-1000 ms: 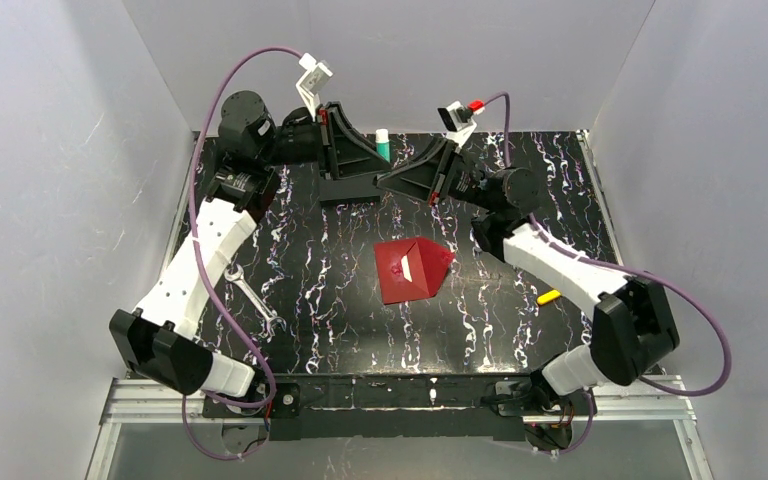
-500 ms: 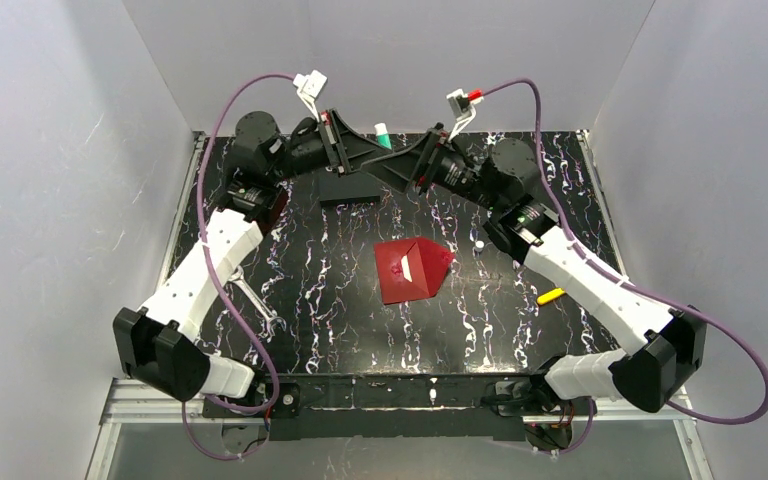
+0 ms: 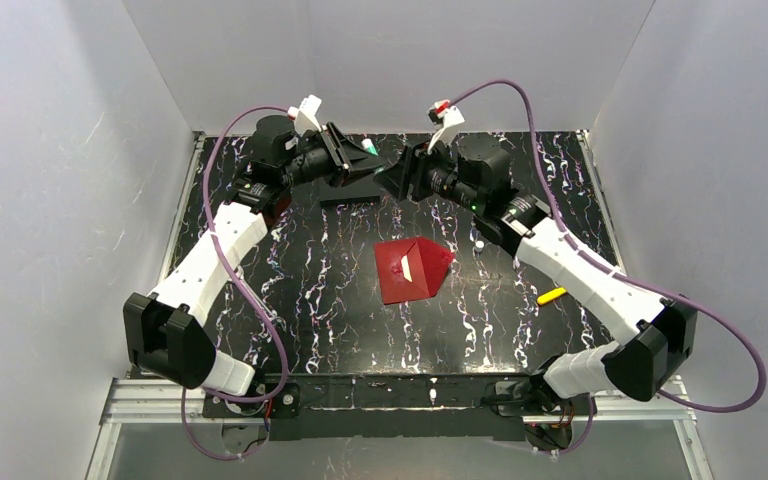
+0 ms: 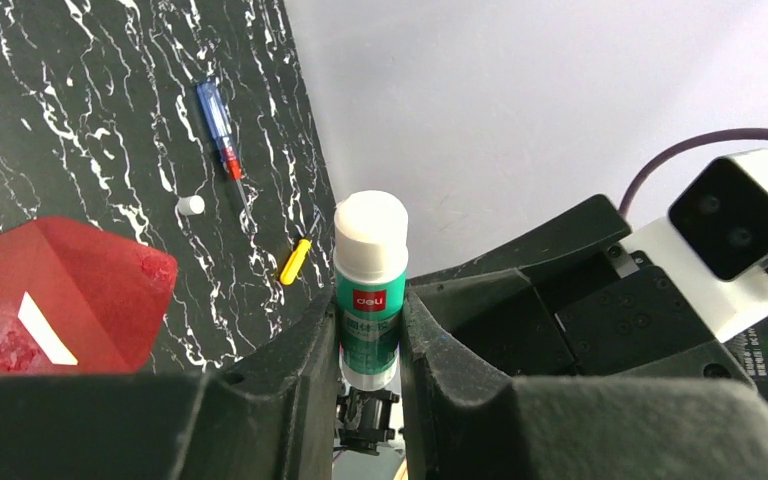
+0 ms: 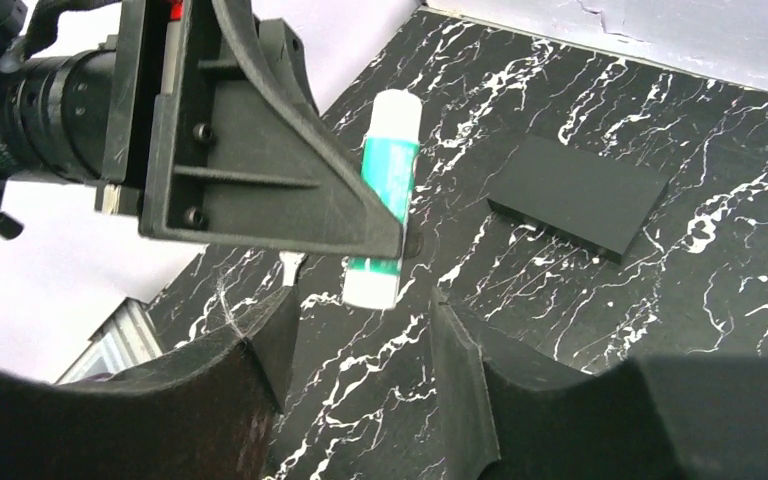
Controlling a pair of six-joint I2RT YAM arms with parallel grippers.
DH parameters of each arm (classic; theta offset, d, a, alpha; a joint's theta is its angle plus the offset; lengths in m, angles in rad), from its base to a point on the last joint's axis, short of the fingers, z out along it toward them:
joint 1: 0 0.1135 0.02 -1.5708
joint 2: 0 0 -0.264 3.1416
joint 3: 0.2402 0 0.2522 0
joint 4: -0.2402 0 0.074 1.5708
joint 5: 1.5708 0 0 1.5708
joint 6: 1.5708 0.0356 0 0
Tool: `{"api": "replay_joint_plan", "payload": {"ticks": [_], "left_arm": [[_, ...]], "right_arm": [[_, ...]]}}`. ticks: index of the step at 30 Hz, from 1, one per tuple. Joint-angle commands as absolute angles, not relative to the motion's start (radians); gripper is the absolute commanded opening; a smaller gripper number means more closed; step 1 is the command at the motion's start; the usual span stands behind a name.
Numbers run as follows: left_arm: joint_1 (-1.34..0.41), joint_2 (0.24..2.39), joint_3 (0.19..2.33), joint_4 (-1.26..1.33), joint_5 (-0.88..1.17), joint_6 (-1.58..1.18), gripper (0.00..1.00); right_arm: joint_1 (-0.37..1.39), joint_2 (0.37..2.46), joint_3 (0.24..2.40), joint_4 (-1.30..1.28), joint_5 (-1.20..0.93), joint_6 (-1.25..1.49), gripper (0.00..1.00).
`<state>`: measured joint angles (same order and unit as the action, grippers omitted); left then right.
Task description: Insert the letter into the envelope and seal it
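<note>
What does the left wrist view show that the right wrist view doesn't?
Only the left wrist view shows the red envelope, a blue tool, a yellow item and a small white cap. Only the right wrist view shows the black block. Both show the glue stick clamped in the left gripper, and the marbled table.

Red envelope [image 3: 412, 270], blk-wht marbled table [image 3: 310, 290] (glue stick [image 4: 370, 290] green, wht cap).

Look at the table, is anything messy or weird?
Yes, the red envelope looks messy. A pale strip shows on its folded face, and shiny, lumpy patches mark the red paper. That may be glue, since the left gripper holds a glue stick.
</note>
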<state>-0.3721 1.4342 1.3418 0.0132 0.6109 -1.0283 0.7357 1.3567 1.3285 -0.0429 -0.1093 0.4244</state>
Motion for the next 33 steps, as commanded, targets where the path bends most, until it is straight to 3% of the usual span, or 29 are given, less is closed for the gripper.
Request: {"api": "replay_joint_plan", "payload": {"ticks": [1, 5, 9, 12, 15, 19, 24, 27, 33], "left_arm": [[-0.371, 1.397, 1.359, -0.014, 0.599, -1.023, 0.00], [-0.372, 1.408, 1.358, -0.006, 0.614, -1.035, 0.00], [-0.372, 1.407, 1.359, -0.006, 0.612, -1.033, 0.00], [-0.371, 1.408, 1.358, 0.027, 0.616, -1.034, 0.00], [-0.364, 1.410, 1.351, 0.074, 0.656, -1.041, 0.00], [-0.329, 1.416, 1.380, 0.084, 0.782, -0.965, 0.00], [-0.302, 1.372, 1.306, 0.291, 0.925, -0.917, 0.00], [-0.299, 1.311, 1.221, 0.557, 0.914, -0.993, 0.00], [-0.299, 1.295, 1.229, 0.691, 0.933, -1.063, 0.00]], "right_arm": [[0.747, 1.410, 1.426, -0.081, -0.070, 0.354, 0.58], [0.758, 1.446, 1.470, -0.110, -0.060, 0.355, 0.62], [0.759, 1.469, 1.501, -0.161, -0.049, 0.371, 0.53], [0.759, 1.456, 1.482, -0.141, -0.039, 0.407, 0.33], [0.757, 1.434, 1.463, -0.101, -0.079, 0.423, 0.01], [0.666, 1.367, 1.414, -0.033, -0.301, 0.485, 0.01], [0.535, 1.308, 1.249, 0.412, -0.632, 0.873, 0.01], [0.517, 1.295, 1.156, 0.761, -0.681, 1.145, 0.01], [0.506, 1.320, 1.065, 1.199, -0.631, 1.485, 0.01]]}}
